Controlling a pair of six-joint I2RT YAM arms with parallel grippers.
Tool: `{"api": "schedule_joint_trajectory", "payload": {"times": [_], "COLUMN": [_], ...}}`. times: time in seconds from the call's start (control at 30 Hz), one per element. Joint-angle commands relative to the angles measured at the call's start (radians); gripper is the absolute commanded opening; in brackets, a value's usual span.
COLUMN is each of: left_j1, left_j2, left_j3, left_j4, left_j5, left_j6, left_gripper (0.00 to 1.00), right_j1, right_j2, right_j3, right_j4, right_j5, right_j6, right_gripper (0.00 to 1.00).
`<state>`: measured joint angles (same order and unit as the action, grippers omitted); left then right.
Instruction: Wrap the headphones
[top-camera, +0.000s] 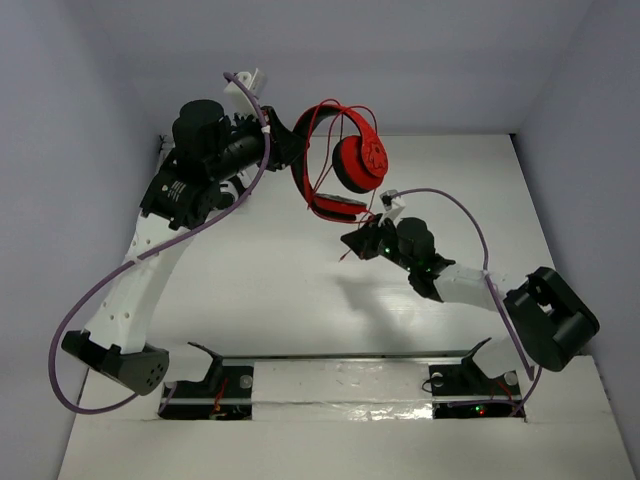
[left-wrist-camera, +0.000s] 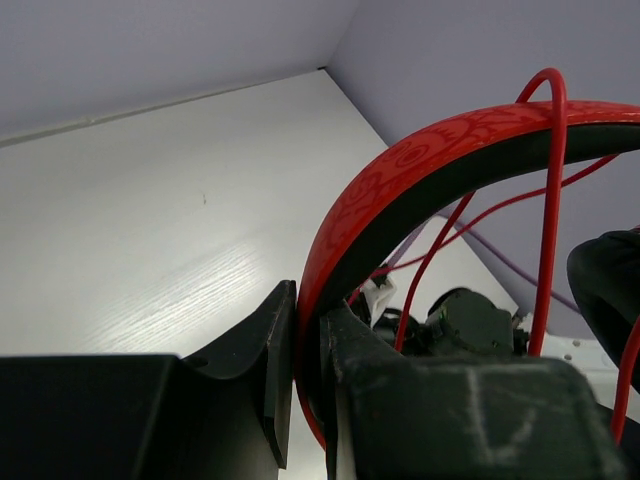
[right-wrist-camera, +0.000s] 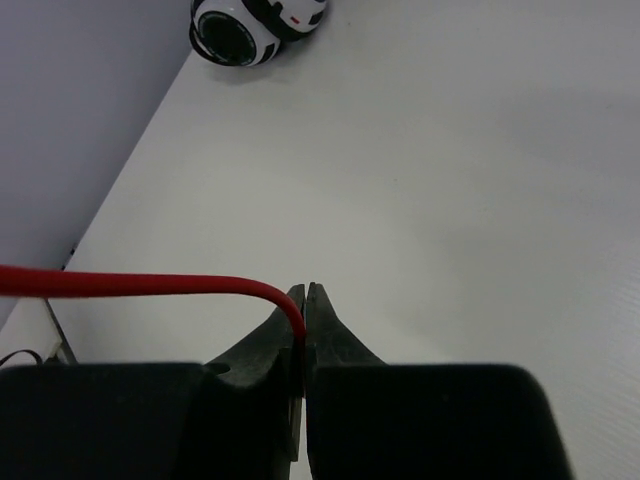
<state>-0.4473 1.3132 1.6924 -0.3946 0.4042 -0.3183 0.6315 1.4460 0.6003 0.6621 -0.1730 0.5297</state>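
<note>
The red headphones (top-camera: 355, 150) hang in the air above the back of the table. My left gripper (top-camera: 293, 150) is shut on their headband (left-wrist-camera: 400, 170), red outside and black-lined inside. The thin red cable (left-wrist-camera: 548, 200) is looped over the headband in several turns. My right gripper (top-camera: 356, 240) sits just below the earcups and is shut on the red cable (right-wrist-camera: 150, 284), which runs off to the left in the right wrist view. A short cable end hangs below the right gripper.
Black-and-white headphones (right-wrist-camera: 250, 25) lie at the table's far edge by the wall in the right wrist view. The white table (top-camera: 300, 290) is bounded by purple-grey walls. Both arm bases stand at the near edge.
</note>
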Motion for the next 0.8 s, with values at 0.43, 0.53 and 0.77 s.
{"api": "schedule_joint_trajectory", "payload": {"times": [0.43,0.53,0.77], "left_j1": [0.005,0.005,-0.030], "left_j2": [-0.023,-0.034,-0.016], "left_j3": [-0.316,-0.402,-0.533], "left_j4": [0.464,0.523,0.557], "left_j5": [-0.395,-0.459,-0.694], "left_j6": [-0.315,-0.352,-0.311], "left_gripper": [0.00,0.00,0.00], "right_j1": [0.315,0.355,0.447], "right_j2": [-0.142,-0.144,-0.167], "right_j3": [-0.001,0.036,0.105], "right_j4": [-0.266,-0.321,-0.389], "right_j5": [0.099,0.119,0.103], "right_j6": [0.101,0.108,0.116], "right_gripper": [0.00,0.00,0.00]}}
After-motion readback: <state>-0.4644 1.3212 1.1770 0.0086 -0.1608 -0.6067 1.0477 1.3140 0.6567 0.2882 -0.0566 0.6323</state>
